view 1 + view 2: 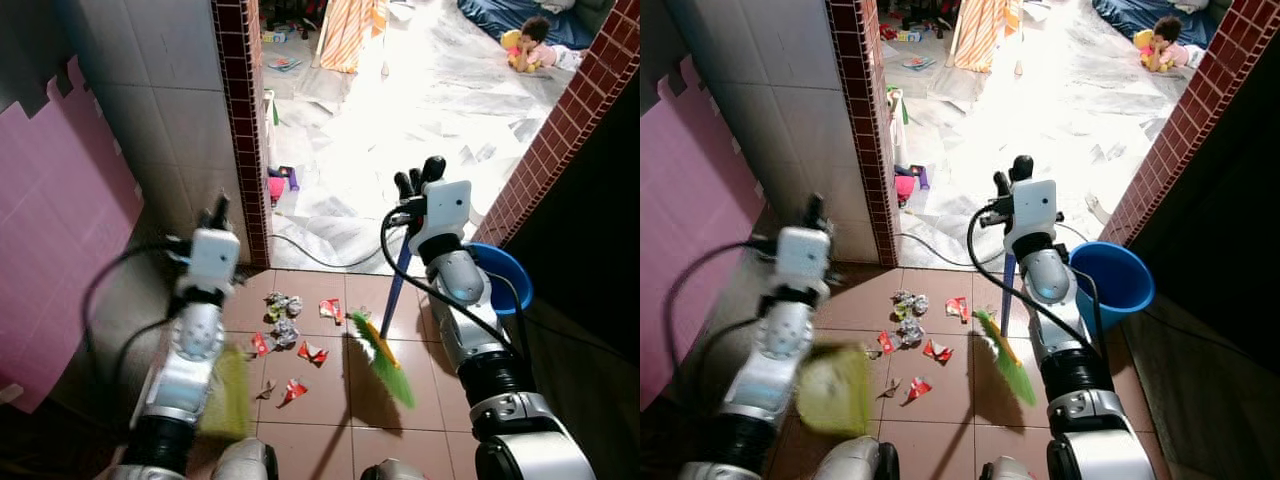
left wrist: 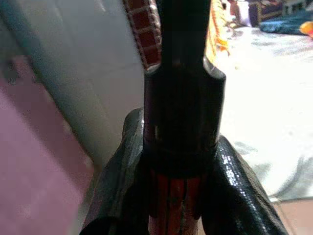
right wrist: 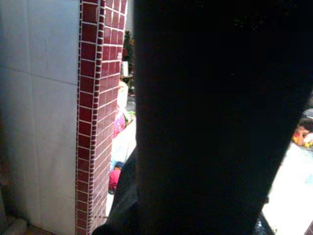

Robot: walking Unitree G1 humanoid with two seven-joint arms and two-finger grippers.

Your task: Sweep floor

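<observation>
No readable writing shows. The right gripper (image 1: 418, 182), at centre frame, pinches a blue-handled broom (image 1: 385, 358) whose green bristles rest below it, beside scattered wrappers (image 1: 285, 335). The left gripper (image 2: 181, 161), at lower left, clamps a green dustpan (image 1: 226, 395)'s handle.

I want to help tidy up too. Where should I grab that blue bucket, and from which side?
Grab the blue bucket by its top rim, reaching down from above. It stands upright with its wide mouth open to the top, so the rim is free. Come from its front, open-floor side: the brick wall sits behind it and the right arm with the broom stands to its left.
</observation>
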